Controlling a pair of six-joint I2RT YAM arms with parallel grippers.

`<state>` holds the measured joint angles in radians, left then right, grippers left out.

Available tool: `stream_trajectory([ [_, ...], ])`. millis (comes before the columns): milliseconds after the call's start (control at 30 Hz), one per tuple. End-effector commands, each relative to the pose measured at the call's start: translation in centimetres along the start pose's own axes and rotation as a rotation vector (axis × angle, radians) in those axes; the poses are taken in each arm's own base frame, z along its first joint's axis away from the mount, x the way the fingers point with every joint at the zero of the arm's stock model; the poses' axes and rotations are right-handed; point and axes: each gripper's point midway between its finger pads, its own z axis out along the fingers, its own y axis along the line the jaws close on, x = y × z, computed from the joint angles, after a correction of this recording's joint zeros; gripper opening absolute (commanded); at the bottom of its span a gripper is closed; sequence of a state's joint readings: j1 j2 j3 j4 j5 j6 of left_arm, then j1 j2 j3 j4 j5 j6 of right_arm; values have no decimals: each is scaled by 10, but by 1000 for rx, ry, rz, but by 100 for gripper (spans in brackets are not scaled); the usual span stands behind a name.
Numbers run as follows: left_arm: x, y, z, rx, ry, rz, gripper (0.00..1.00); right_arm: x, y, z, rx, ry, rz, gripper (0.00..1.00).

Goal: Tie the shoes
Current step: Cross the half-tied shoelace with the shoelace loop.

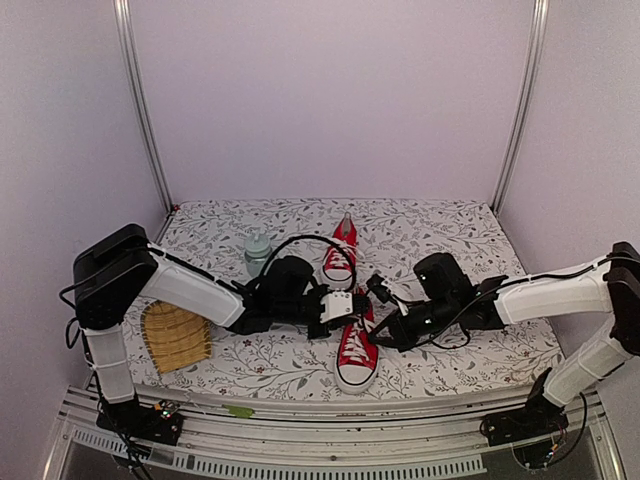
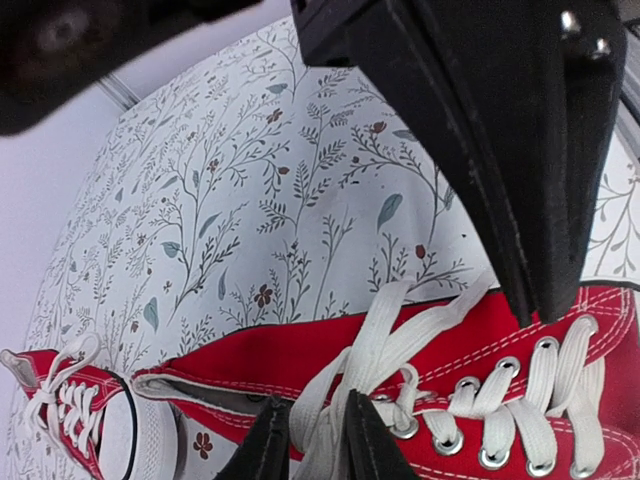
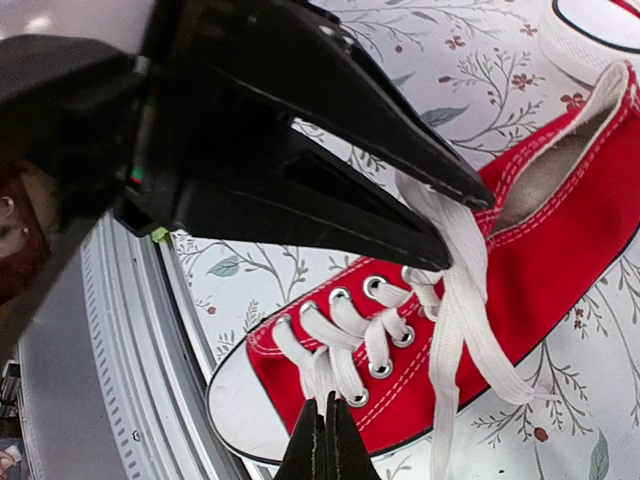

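Near shoe (image 1: 357, 352) mid-counter (image 1: 450, 230), toe toward arms; far shoe (image 1: 340, 258) behind it. Left fingers (image 2: 262, 450) narrow, pinching lace (image 2: 385, 325) by top eyelets. Right fingers (image 3: 312, 452) closed tight over toe-end lacing; hold unclear. Lace limp, flat, probably slippery; shoe light, may drag. Best hold: loose strand.

Top camera: fixed high behind the arm bases (image 1: 140, 418), looking down and forward over the whole table (image 1: 460, 230) to the back wall (image 1: 330, 100). Left wrist: very close, low beside the near shoe (image 2: 520, 340), facing out across the table. Right wrist: close above it, facing left across it. All share its laces (image 3: 470, 290).
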<state>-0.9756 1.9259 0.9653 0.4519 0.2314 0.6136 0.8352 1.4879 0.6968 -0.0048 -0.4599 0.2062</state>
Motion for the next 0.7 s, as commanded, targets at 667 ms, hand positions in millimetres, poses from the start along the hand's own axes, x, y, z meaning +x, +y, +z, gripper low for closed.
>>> stream_trajectory([
  [667,-5,-6,-2,3,-37,-67,24,-8,-42,22,146,-26,21,27],
])
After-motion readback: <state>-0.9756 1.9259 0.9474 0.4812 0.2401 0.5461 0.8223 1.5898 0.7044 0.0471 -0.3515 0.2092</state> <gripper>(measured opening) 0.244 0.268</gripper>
